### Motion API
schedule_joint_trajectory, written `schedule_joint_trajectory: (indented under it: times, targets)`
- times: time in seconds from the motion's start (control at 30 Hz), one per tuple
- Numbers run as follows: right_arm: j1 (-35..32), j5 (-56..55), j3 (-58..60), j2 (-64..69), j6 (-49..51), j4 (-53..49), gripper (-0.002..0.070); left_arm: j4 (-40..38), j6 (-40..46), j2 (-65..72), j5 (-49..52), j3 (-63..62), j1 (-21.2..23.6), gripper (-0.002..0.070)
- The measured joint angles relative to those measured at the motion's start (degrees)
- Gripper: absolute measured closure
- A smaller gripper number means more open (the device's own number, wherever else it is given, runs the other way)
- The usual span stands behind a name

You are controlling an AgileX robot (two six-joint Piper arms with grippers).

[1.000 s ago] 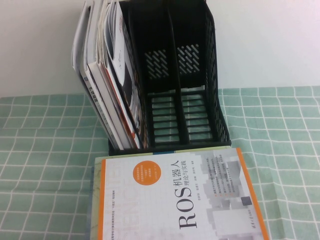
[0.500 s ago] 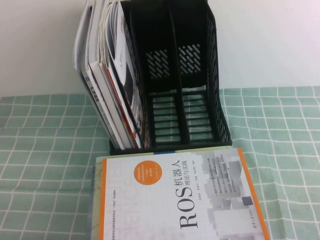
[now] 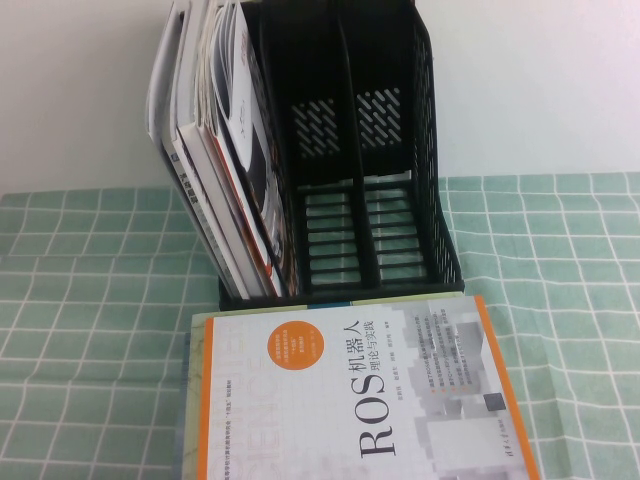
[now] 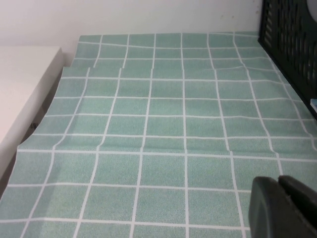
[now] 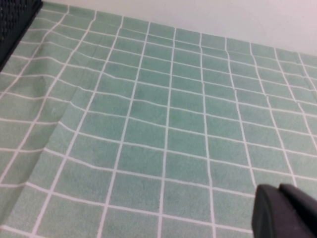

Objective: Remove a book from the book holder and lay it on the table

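Both tools sit low over the tabletop [image 3: 90, 300]: the left tool [image 4: 287, 208] and right tool [image 5: 285, 210] are closed and empty. Beyond the ROS book [image 3: 360, 390], the book [image 3: 240, 150] stands upper left in the book holder [image 3: 400, 150]; thin, glossy, likely slippery and floppy, best pinched at its top edge.

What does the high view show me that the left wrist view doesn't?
Only the high view: the books packed in the book holder's left compartment, its two other compartments empty, and the ROS book lying flat in front. Neither gripper appears there.
Only the left wrist view: the left gripper, shut, over bare cloth, and a white ledge.
Both: the table and the holder's black slotted wall.
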Motion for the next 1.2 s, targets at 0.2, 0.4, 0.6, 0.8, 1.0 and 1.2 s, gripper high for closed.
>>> schedule_joint_trajectory:
  times: [0.2,0.4,0.6,0.8,1.0,1.2]
  targets:
    - [0.0,0.0,0.0,0.0,0.0,-0.2,0.0678,0.46,0.13,0.0,-0.11,0.0,0.0,0.0678]
    - [0.0,-1.75,0.0,0.0,0.0,-0.33,0.0678,0.58,-0.44,0.0,-5.84,0.11,0.0,0.0678]
    - [0.0,-13.44,0.0,0.0,0.0,-0.47,0.0678,0.68,-0.97,0.0,-21.57,0.11,0.0,0.0678]
    - [0.0,-22.98,0.0,0.0,0.0,-0.71,0.0678,0.79,-1.05,0.0,-33.52,0.11,0.0,0.0678]
    - [0.0,-24.95,0.0,0.0,0.0,-0.83,0.0678,1.3,-1.05,0.0,-35.12,0.11,0.0,0.0678]
    - [0.0,-25.87,0.0,0.0,0.0,-0.95,0.0678,1.4,-6.7,0.0,-35.34,0.11,0.0,0.0678]
